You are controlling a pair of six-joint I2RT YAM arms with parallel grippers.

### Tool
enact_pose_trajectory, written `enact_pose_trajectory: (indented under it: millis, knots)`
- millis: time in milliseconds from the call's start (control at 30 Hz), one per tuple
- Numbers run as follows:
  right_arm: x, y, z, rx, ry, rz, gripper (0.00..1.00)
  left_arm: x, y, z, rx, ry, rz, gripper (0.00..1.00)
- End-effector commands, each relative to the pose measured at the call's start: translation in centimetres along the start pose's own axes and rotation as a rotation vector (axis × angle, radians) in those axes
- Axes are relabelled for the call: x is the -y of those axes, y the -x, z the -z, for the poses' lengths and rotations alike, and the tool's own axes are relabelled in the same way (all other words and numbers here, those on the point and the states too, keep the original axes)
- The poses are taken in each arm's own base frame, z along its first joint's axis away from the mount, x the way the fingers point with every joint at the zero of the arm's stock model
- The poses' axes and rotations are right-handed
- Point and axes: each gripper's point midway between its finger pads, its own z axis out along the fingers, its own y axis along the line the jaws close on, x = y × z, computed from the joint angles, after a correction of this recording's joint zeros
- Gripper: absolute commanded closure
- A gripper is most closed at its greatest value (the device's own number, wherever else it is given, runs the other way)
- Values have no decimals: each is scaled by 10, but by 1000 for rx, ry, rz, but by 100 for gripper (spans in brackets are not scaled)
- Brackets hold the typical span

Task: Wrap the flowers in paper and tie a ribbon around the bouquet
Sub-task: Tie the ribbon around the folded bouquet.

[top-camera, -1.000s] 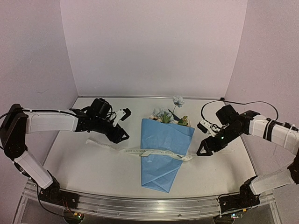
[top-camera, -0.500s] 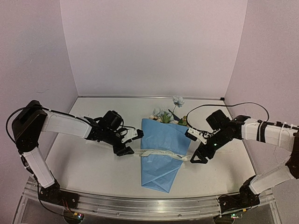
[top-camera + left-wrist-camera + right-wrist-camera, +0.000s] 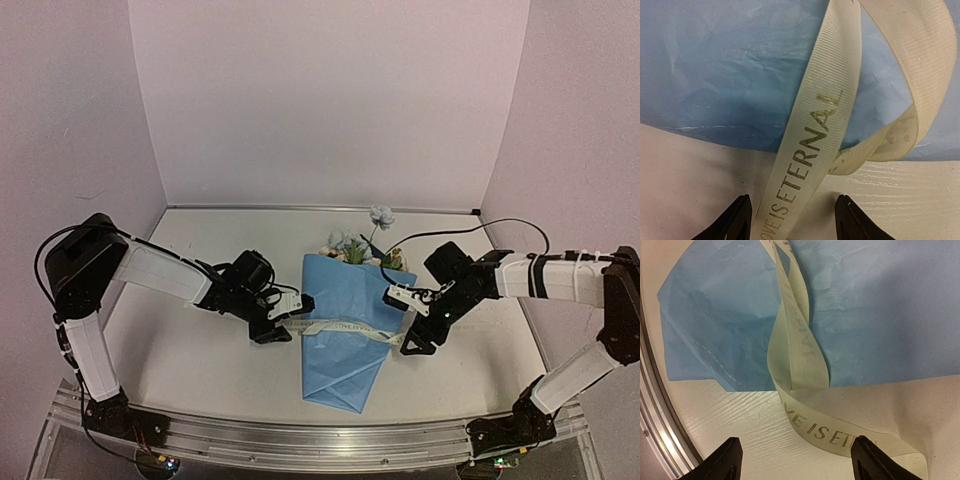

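The ribbon (image 3: 815, 125) lies across the bouquet (image 3: 345, 350) on the desk (image 3: 200, 370). The left tool (image 3: 792, 210) and right tool (image 3: 796, 450) are spread over its ends, pinching nothing. Closing too high may miss the flat ribbon; an uneven pull could drag the bouquet askew.

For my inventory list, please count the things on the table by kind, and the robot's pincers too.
Blue paper cone: 1
Flower bunch: 1
Cream ribbon: 1
Pincers: 2, left pincer and right pincer
Total: 5
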Motion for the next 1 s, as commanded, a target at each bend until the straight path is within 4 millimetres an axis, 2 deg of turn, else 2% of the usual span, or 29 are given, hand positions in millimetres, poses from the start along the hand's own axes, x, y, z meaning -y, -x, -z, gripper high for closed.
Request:
enact_pose_trajectory:
  millis: [0, 100, 200, 267, 333, 567, 633, 733, 967]
  knots:
    - [15, 19, -3, 30, -71, 54, 25, -14, 24, -1, 74, 37, -44, 44]
    - [17, 19, -7, 21, -75, 45, 28, -17, 25, -2, 76, 51, -48, 53]
    - [19, 18, -9, 9, -85, 34, 37, -17, 22, -3, 67, 56, -47, 65]
    - [20, 17, -9, 5, -88, 24, 44, -21, 27, -2, 89, 77, -48, 72]
    - [20, 16, -10, 1, -90, 15, 52, -23, 30, 0, 100, 86, -45, 77]
    - [19, 15, -9, -15, -89, -22, 91, -27, 40, 12, 139, 114, -6, 90]
    - [20, 15, -7, -17, -94, -39, 98, -29, 41, 15, 138, 124, 19, 94]
    - [20, 15, -2, -13, -108, -81, 100, -34, 42, 21, 137, 150, 89, 100]
    - [37, 14, 7, -26, -215, -261, 100, -39, 47, 49, 211, 205, 357, 100]
